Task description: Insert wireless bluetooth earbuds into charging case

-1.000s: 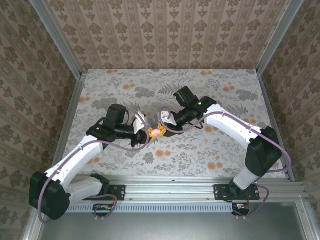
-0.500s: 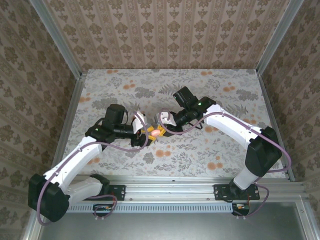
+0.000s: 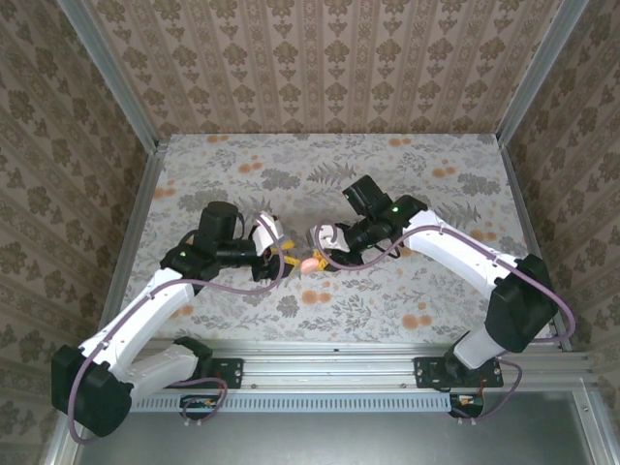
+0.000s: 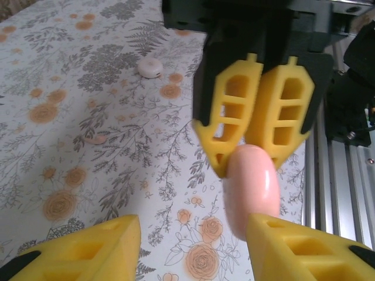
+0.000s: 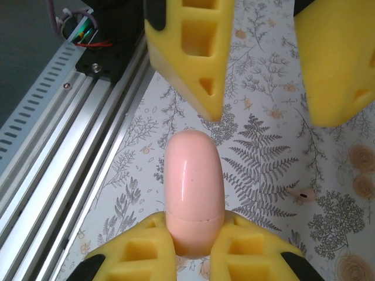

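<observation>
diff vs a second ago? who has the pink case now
The left gripper opened, let go of the case and backed off a little toward its own side. The right gripper stayed shut on the case, which has hardly shifted between the two arms.

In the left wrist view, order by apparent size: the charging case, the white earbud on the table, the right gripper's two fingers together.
1. right gripper's fingers
2. charging case
3. white earbud, though it lies farther from the camera
</observation>
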